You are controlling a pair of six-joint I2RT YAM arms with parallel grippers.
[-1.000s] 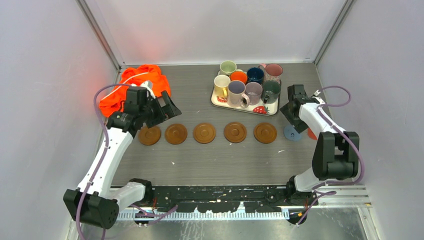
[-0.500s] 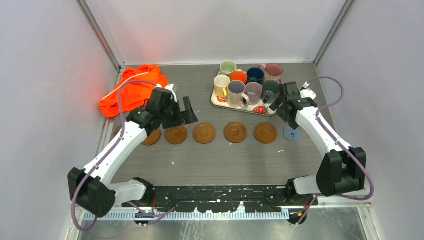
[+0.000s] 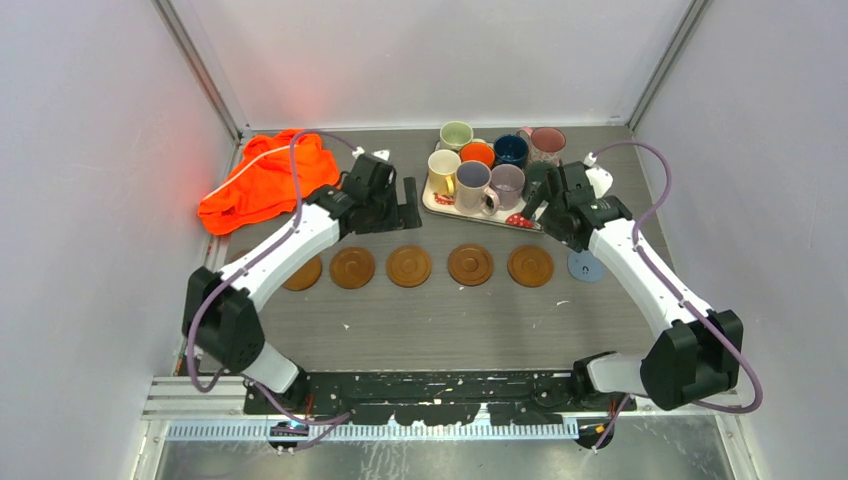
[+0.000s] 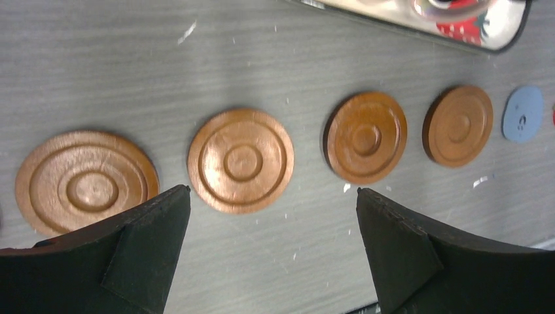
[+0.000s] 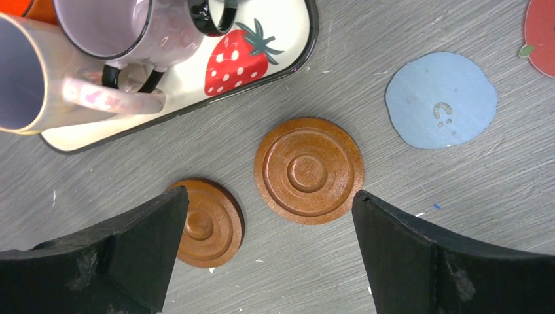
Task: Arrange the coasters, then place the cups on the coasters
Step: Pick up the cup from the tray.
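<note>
Right gripper (image 5: 269,196) and left gripper (image 4: 271,193) hang wide, empty; reaching among the crowded cups (image 3: 472,178) could topple neighbours or shove the far tray (image 5: 291,26).

A lab test booth: blank white walls (image 3: 430,60) boxing a grey tabletop (image 3: 440,320).

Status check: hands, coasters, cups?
Open, empty: left hand, right hand. Five brown coasters in a row, bare. All cups on tray. Nothing blocking.

table (image 3: 450,320): grey | five brown coasters (image 3: 410,266) in row | light-blue coaster (image 3: 584,265) right of them | tray (image 5: 291,26) behind | orange cloth (image 3: 262,185) far-left
</note>
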